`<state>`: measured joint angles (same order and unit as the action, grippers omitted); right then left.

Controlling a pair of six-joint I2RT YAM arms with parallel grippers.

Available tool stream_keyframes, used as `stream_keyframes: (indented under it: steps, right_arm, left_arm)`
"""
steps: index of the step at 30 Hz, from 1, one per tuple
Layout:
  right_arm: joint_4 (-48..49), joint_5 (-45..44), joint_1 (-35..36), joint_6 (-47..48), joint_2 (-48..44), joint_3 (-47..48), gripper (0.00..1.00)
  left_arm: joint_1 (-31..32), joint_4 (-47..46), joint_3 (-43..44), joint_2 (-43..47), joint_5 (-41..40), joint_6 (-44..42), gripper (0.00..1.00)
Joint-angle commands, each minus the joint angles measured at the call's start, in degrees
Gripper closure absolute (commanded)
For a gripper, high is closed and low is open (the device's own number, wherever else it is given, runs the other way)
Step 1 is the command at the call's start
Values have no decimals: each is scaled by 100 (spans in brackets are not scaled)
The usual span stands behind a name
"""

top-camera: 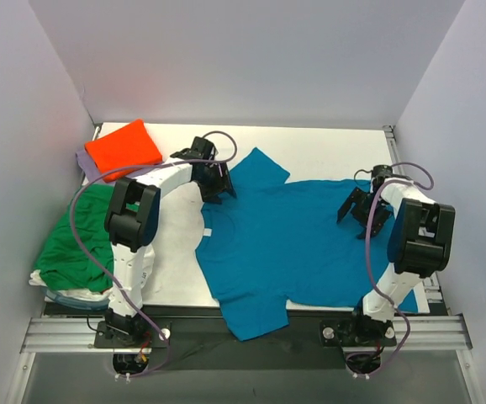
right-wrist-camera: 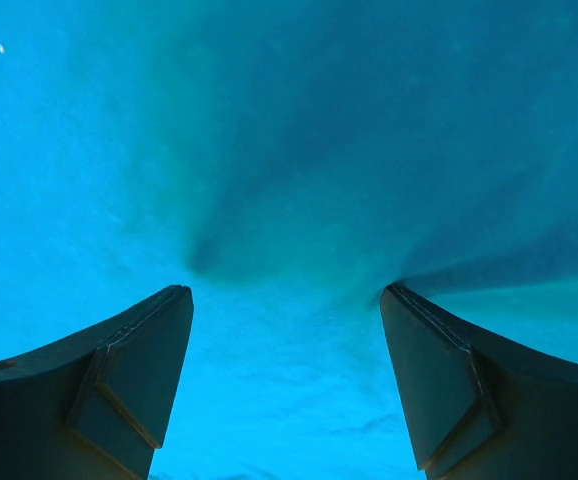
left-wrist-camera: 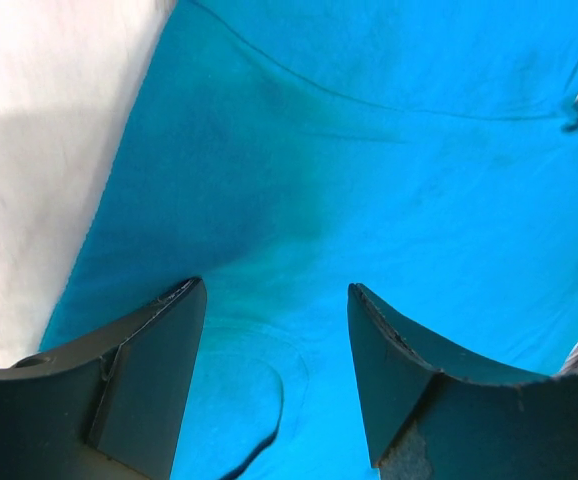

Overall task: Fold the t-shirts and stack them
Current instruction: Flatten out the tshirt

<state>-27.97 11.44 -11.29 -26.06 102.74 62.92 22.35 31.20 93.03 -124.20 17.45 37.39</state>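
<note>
A teal-blue t-shirt (top-camera: 302, 244) lies spread out flat on the white table (top-camera: 327, 151), with one sleeve hanging over the near edge. My left gripper (top-camera: 216, 187) stands open over the shirt's left edge, near the far sleeve. In the left wrist view its fingertips (left-wrist-camera: 184, 300) are down at the teal cloth (left-wrist-camera: 369, 150) with nothing between them. My right gripper (top-camera: 362, 210) is open over the shirt's right part. In the right wrist view the cloth (right-wrist-camera: 269, 130) creases around both tips of this gripper (right-wrist-camera: 287, 292), and the gap between them holds only flat cloth.
A folded orange shirt (top-camera: 124, 147) lies on a lavender one (top-camera: 83, 160) at the back left corner. A crumpled green shirt (top-camera: 79, 240) sits on a white one (top-camera: 62, 290) at the left edge. Bare white table (left-wrist-camera: 39, 150) shows left of the teal shirt.
</note>
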Motion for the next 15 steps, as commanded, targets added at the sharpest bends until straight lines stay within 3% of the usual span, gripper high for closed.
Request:
stream_keyframes:
  steps: [1,8,15]
  right_arm:
    - [-165,262,249,-83,413,185,23]
    - [-657,148,628,-101,1178,1178,23]
    - [-1079,113,733,-136,1617,2249,23]
  left_arm:
    - [-213,114,381,-394,-146,-161,31]
    - [-433,404,1365,-1114,-102,-258,30]
    - [-503,1071,3008,-1887,-145,-478,30]
